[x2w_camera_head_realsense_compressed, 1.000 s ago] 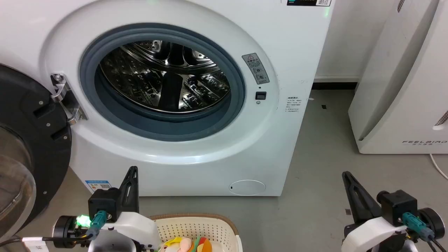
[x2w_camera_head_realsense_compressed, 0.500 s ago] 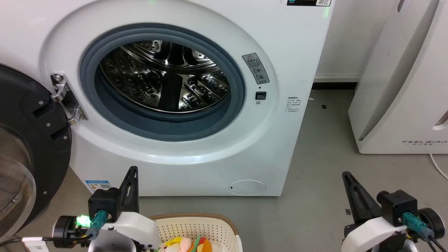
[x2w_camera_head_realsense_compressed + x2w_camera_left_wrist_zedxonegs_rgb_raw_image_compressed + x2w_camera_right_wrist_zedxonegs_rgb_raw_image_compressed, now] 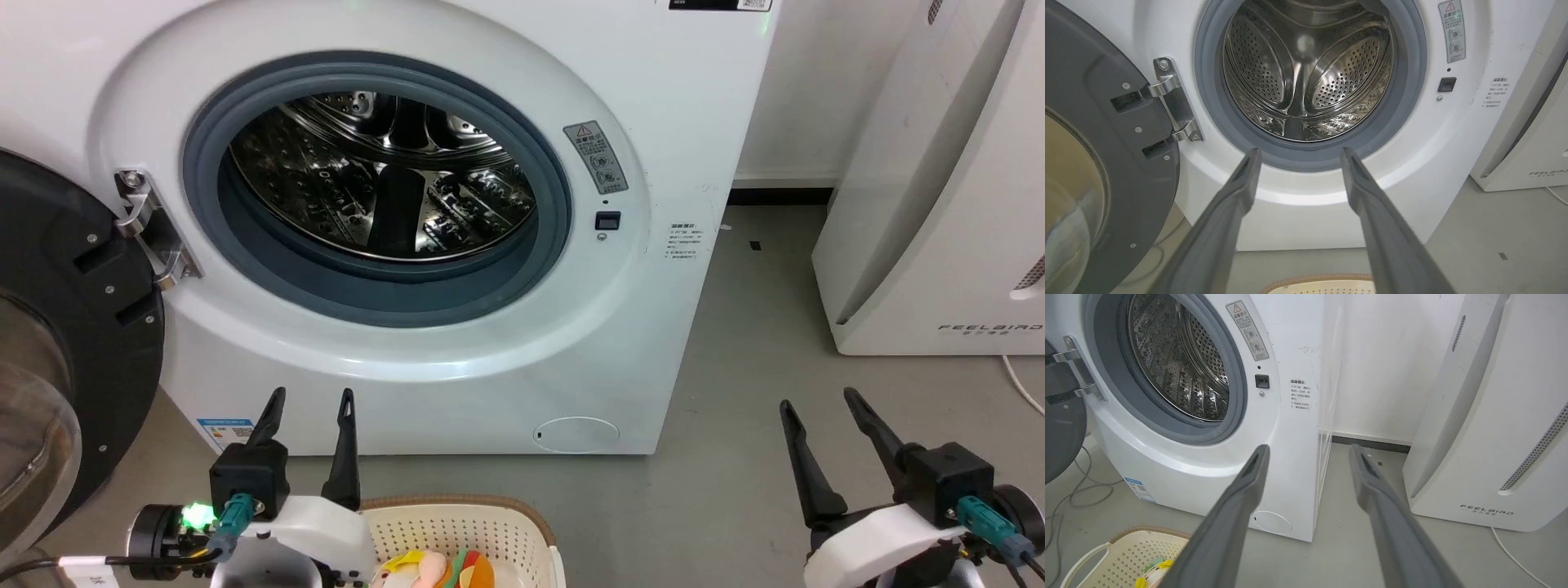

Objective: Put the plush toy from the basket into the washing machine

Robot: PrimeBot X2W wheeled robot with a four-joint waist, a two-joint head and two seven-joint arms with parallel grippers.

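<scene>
Standing open, the washing machine shows its grey gasket and its shiny perforated steel drum. Its dark door is swung out on the machine's left side in the head view. The basket sits on the grey floor directly in front of the washing machine, below the opening. The plush toy lies inside the basket, apart from both hands. The left hand hovers before the machine's lower front panel, near the basket's left rim, fingers spread apart. The right hand hovers off the machine's right front corner, fingers likewise spread apart. A white FEELBIRD appliance stands to the right of the washing machine.
</scene>
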